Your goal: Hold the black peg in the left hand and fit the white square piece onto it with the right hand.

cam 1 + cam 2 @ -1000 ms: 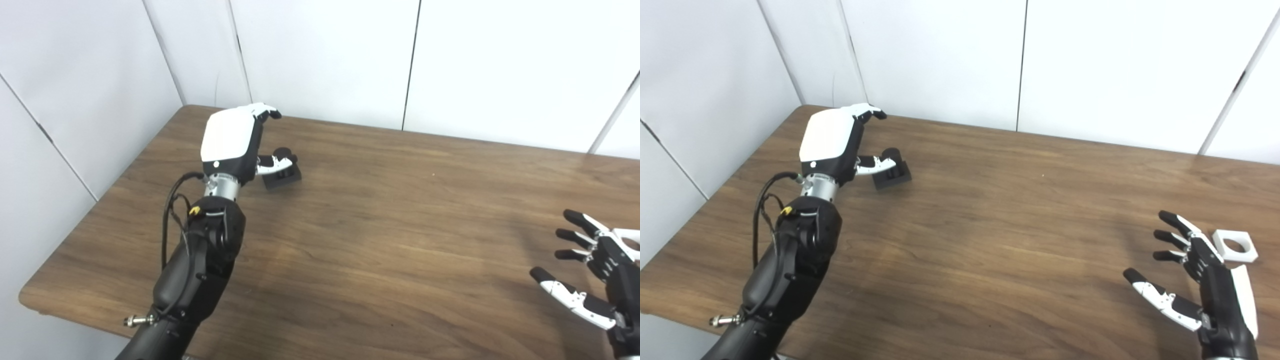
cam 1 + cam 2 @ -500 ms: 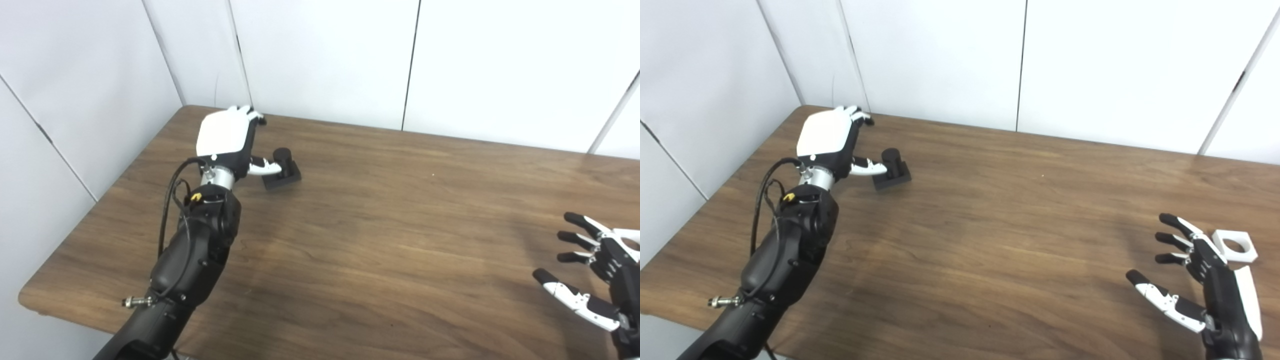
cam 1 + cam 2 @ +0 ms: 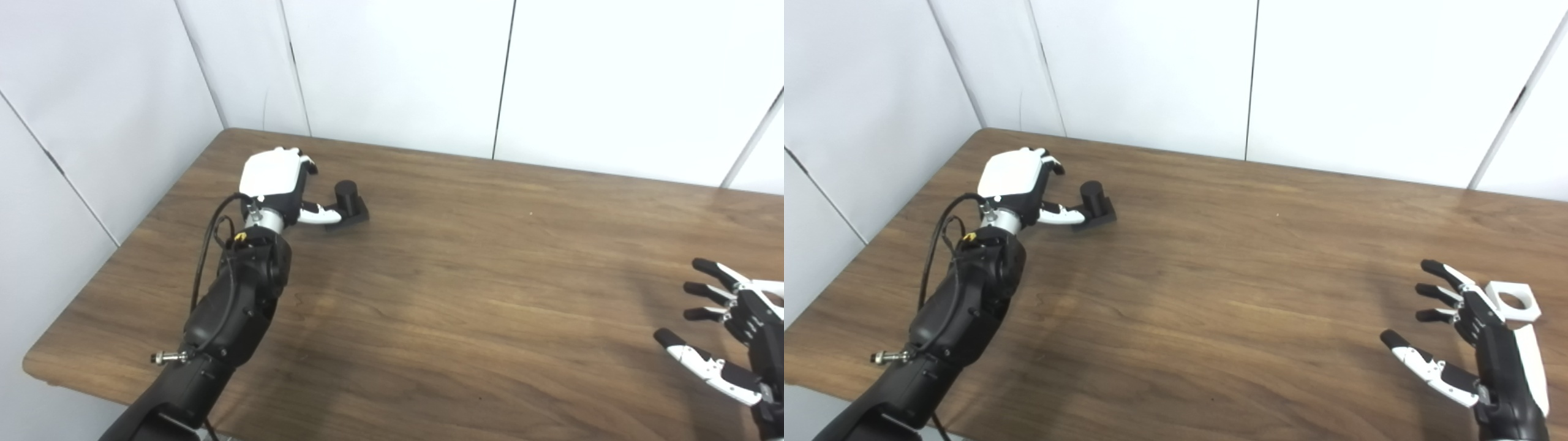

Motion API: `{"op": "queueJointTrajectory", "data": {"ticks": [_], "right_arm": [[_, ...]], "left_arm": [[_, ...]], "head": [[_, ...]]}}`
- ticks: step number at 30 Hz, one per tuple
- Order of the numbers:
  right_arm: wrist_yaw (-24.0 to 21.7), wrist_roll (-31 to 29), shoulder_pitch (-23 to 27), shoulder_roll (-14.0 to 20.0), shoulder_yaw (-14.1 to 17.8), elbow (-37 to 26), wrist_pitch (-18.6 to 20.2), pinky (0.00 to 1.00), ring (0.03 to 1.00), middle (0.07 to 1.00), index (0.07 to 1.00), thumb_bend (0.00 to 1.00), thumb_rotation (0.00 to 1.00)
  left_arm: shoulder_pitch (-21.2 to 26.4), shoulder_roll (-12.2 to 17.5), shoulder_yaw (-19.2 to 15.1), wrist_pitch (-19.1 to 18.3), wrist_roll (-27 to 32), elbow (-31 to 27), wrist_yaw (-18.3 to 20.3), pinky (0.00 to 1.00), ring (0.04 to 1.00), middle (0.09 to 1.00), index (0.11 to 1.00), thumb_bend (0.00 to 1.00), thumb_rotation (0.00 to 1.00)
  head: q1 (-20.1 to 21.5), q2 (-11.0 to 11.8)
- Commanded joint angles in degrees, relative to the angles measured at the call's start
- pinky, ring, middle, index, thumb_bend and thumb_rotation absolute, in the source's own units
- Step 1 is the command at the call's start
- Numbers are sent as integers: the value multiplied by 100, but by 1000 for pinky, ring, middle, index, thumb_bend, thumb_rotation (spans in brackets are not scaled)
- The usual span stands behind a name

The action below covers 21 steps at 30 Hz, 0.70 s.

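Black peg point(image 3: 1094, 203): on its base, just beside your left hand point(image 3: 1017, 184), thumb alongside, fingers spread, ungrasped. White square piece point(image 3: 1511, 301): flat, just beyond your right hand point(image 3: 1476, 343), fingers apart, empty. Remaining: both pickups, then fitting.

Wood-grain table point(image 3: 465, 294) — matt black peg point(image 3: 347, 195)
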State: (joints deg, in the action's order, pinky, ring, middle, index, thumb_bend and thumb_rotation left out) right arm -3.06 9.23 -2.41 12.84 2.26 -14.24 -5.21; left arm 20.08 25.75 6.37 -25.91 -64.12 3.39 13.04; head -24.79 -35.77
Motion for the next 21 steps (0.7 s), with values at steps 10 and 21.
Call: {"op": "queueJointTrajectory", "data": {"ticks": [10,21], "right_arm": [[3,35,82,3,26,-396,64,593,754,859,798,607,69],[25,68,40,-59,26,-509,195,607,762,863,803,598,60]], "left_arm": [[353,191,138,-34,50,369,-141,882,939,930,726,905,577],[352,191,267,21,272,662,-302,887,939,931,733,884,568]], "head": [[31,-15],[72,-28]]}}
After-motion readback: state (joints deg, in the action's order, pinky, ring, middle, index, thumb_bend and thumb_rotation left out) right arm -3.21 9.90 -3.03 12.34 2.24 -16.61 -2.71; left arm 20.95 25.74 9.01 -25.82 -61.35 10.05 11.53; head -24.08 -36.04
